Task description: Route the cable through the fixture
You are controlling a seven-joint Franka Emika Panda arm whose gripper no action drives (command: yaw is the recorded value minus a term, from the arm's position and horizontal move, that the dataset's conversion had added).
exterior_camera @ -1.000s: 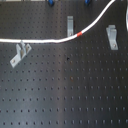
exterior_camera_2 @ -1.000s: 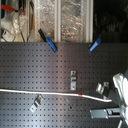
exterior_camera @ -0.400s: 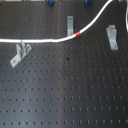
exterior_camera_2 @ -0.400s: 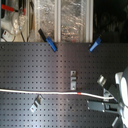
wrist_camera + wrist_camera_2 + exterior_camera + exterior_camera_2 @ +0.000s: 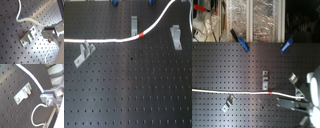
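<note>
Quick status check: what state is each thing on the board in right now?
Cable: lying across the board, held partway along in the hand, not visibly through any bracket.
Red band: on the cable, beside the middle bracket.
Hand: shut on the cable.
Left bracket: empty, cable passes beside it.
Middle bracket: empty.
Right bracket: empty.
Blue clips: at the board's edge, untouched.

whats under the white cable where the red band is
Under the cable at its red band only the bare black perforated board shows. No bracket lies under it; the nearest bracket stands just beyond it.
</note>
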